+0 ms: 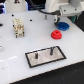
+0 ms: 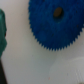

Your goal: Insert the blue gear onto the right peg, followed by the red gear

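exterior view: high, angled down over whole desk point(image 1: 12, 55), far off
wrist view: straight down, very close
shared: blue gear point(image 1: 62, 25) point(image 2: 55, 22), desk patch around it

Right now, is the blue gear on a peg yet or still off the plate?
Off. The blue gear lies flat on the white table, apart from the plate; both pegs stand bare. The wrist view shows its centre hole empty.
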Controlling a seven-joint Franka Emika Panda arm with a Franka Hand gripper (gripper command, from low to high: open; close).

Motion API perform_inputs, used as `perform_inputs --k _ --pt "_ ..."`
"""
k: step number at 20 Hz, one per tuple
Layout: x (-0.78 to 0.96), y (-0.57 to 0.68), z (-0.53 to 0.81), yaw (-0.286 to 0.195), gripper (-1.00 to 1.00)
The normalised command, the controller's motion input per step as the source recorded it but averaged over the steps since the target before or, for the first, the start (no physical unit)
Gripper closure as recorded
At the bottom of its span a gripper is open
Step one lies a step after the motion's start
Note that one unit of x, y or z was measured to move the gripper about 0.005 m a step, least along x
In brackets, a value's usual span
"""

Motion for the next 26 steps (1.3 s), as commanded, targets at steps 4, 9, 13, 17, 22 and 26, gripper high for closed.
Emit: perform_inputs --k 4,9,13,17,22,26 --pt "-0.09 -0.06 0.0 0.0 -1.0" --pt "-0.09 -0.09 -0.09 0.0 1.0" --pt "-0.13 -0.04 -0.11 0.0 1.0" --pt "-0.14 -0.05 -0.16 0.0 1.0" --pt "-0.11 -0.03 -0.1 0.0 1.0" --pt "0.08 -0.03 0.12 0.0 1.0"
